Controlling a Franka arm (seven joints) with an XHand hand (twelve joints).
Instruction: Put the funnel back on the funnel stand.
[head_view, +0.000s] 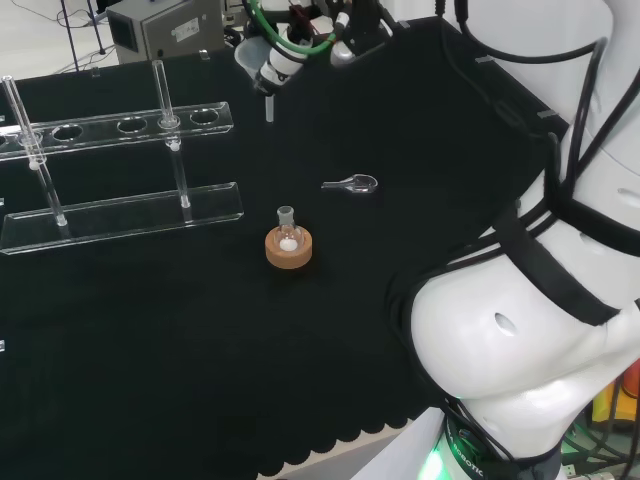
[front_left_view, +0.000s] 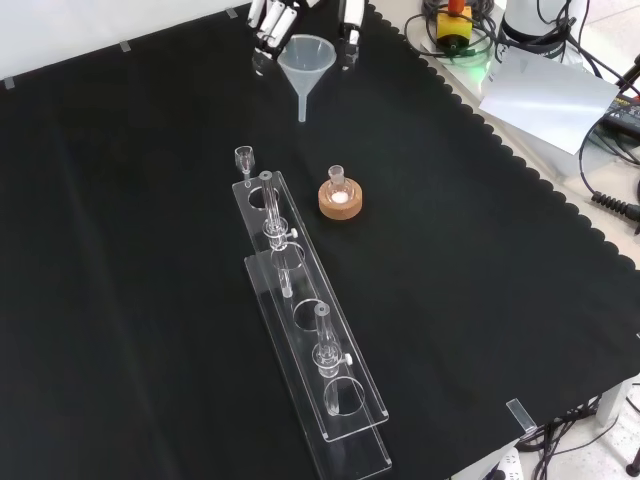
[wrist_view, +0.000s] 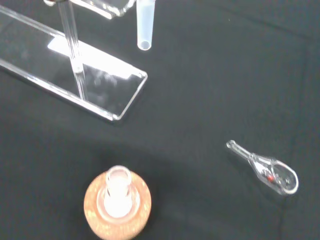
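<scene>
Hand up at far edge of table in front view, gripping funnel by the rim, spout down, well clear of stand.

Lab: glass flask, clear funnel stand.

Tan cork ring, black cloth

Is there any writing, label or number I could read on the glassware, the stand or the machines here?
No readable text.
Clear plastic funnel, clear acrylic funnel stand, small glass flask on its cork ring, small glass scoop: no markings.
Grey box behind the bench: any print is too small to read.
White sheet beside the cloth: appears blank.
</scene>
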